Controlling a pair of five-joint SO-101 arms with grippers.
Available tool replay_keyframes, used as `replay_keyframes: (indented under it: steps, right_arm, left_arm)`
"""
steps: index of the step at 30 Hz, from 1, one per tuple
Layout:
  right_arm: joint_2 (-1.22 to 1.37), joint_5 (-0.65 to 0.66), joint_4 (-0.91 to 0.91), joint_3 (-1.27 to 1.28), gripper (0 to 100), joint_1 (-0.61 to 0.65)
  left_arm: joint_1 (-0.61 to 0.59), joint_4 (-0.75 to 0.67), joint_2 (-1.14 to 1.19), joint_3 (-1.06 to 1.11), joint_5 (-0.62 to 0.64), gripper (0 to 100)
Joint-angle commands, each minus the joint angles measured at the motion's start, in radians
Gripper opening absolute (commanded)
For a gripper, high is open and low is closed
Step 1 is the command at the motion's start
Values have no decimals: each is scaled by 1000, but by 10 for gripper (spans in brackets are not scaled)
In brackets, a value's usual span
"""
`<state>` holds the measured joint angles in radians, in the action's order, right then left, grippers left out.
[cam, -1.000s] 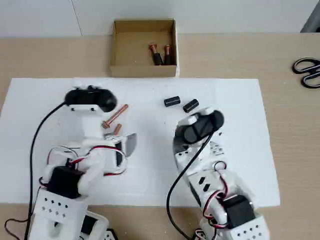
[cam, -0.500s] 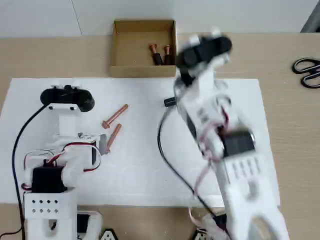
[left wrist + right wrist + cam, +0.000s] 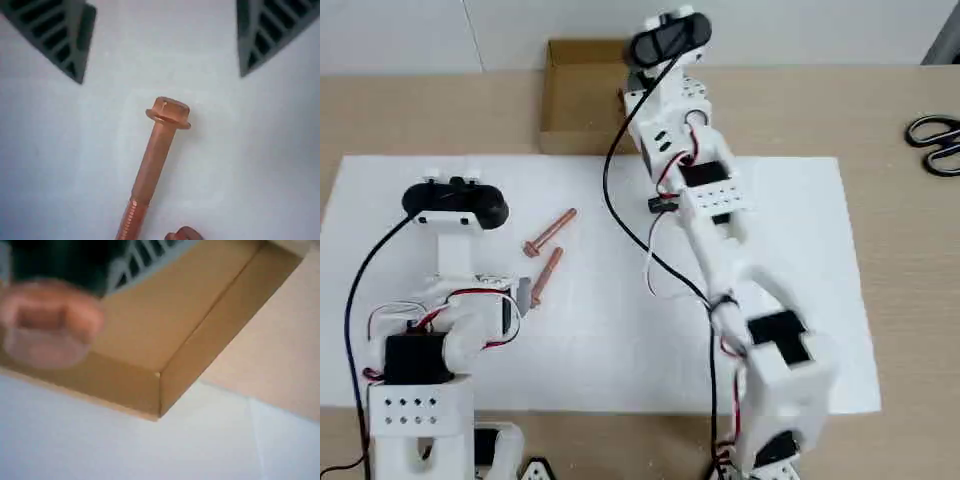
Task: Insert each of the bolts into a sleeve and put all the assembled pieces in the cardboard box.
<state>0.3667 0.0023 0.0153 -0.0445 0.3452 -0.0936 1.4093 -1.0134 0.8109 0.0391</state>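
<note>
Two copper bolts lie on the white sheet: one (image 3: pixel 551 230) farther out, one (image 3: pixel 545 276) closer to my left gripper (image 3: pixel 525 291). In the left wrist view that gripper (image 3: pixel 162 72) is open, its dark fingers (image 3: pixel 60 35) wide apart, and the closer bolt's head (image 3: pixel 167 111) lies just past the tips. My right arm (image 3: pixel 705 190) stretches to the cardboard box (image 3: pixel 580 100), its wrist (image 3: pixel 665 40) above the box's right part. The right wrist view has the box's corner (image 3: pixel 159 390) and a blurred copper-coloured shape (image 3: pixel 45 325) close to the camera. One black sleeve (image 3: pixel 663 203) peeks out beside the arm.
The white sheet (image 3: pixel 600 340) covers most of the wooden table (image 3: pixel 880 110). Black scissors (image 3: pixel 935 140) lie at the far right edge. The right arm hides the box's contents and part of the sheet's middle.
The right arm has swung from the sleeves at the sheet's middle up to the cardboard box. The left arm drew back to the left a second ago and has stayed put since.
</note>
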Motion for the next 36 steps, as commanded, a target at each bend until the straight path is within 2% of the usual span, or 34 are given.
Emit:
replay_keyframes:
  steps: [1,8,14,21,29,36]
  right_arm:
    - [107,11,-96,-164,4,30]
    - [323,12,-70,-376,17,56]
    - [443,8,110,-537,189,67]
    - [486,11,226,-692,198,65]
    - [486,9,568,-1016,198,45]
    - [486,5,1090,-1372,198,-22]
  left_arm:
    - [-2,-3,-9,-5,-5,190]
    - [-3,0,-9,-5,-5,190]
    - [-3,0,-9,-5,-6,190]
    - [2,-3,-9,-2,-6,190]
    - [2,-5,-9,-5,-6,190]
    - [2,-5,-11,-8,-6,189]
